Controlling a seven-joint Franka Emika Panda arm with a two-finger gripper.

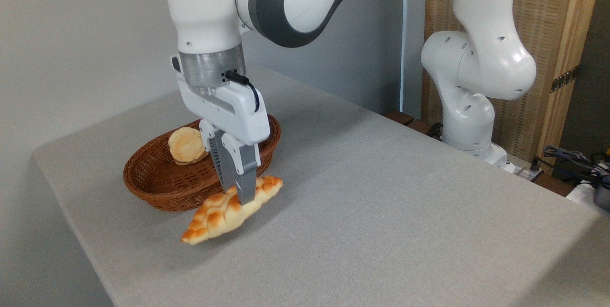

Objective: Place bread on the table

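Bread held at mid-length by gripper — jaws clamped on loaf from above. Loaf tilted, left pointed end lowest, right end raised; positioned just in front of wicker basket, over grey table. Contact between loaf and table cannot be determined. Small round bun seated inside basket — behind gripper fingers. Arm base located at far right table edge.

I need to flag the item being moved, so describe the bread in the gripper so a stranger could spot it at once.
Start at the brown wicker basket on the grey table. Just in front of it, the gripper pinches the bread. It is a long, braided, golden-orange loaf with pointed ends, unlike the small round pale bun in the basket.
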